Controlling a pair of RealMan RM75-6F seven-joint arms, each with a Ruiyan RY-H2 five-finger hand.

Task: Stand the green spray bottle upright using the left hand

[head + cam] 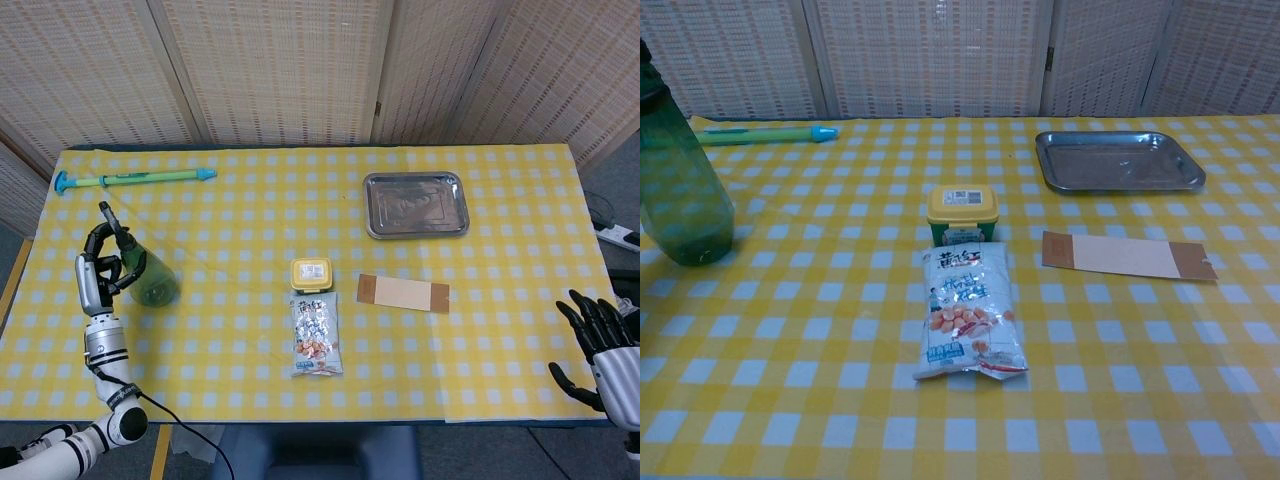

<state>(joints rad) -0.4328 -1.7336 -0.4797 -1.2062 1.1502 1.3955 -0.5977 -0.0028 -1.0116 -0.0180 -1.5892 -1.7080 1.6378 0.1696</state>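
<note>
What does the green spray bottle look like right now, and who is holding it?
The green spray bottle is see-through green plastic with a dark sprayer top. It stands nearly upright, leaning slightly, its base down on the yellow checked tablecloth near the table's left edge. The left robot hand holds it, dark fingers wrapped around its upper body. Nothing else touches it; the long green and blue stick lies farther back.

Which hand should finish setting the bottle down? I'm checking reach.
Left. The left hand already grips the green bottle at the table's left edge; the right hand hangs open far across.
</note>
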